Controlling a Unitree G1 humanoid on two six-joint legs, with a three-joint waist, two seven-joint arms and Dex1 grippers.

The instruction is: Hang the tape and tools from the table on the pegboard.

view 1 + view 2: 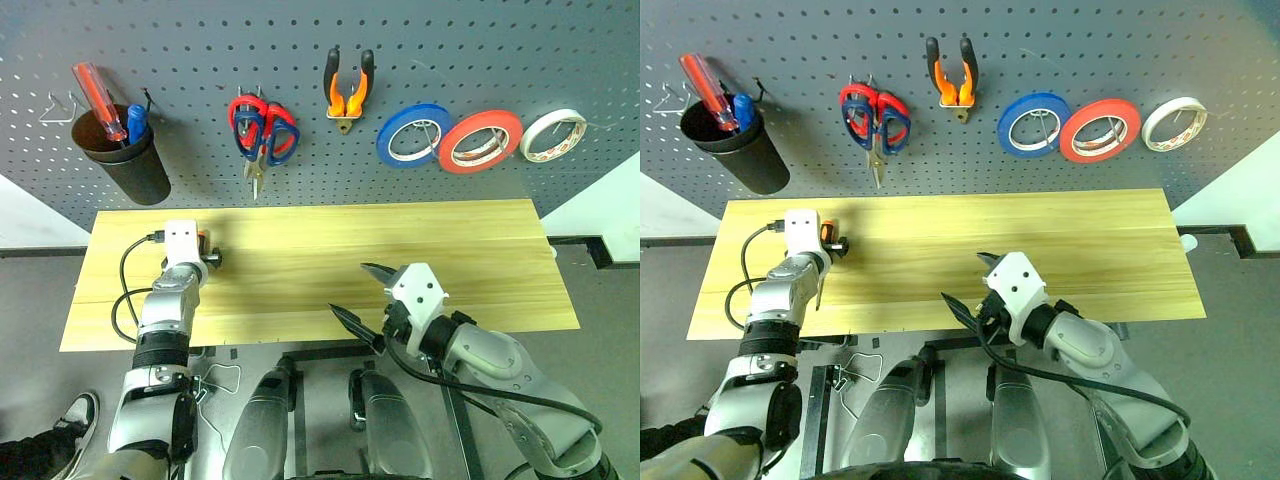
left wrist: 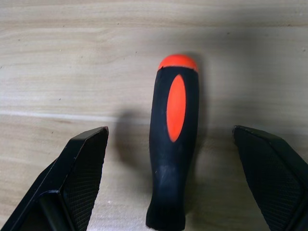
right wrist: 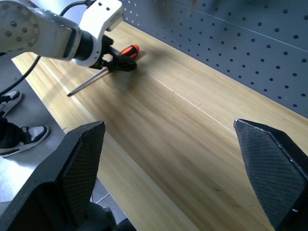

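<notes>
Screwdriver [image 2: 173,144] with rounded orange-and-black handle, wood-grain table [image 2: 72,72]

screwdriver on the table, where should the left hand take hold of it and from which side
Grip the screwdriver on its thick orange-and-black handle, not the slim shaft. It lies flat on the table. The left hand is open with a finger on each side of the handle, so coming down from above and closing across its width probably works best.

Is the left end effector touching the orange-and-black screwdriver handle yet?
Apart. The left wrist view shows the left end effector open, bare table visible between each finger and the screwdriver handle.
</notes>
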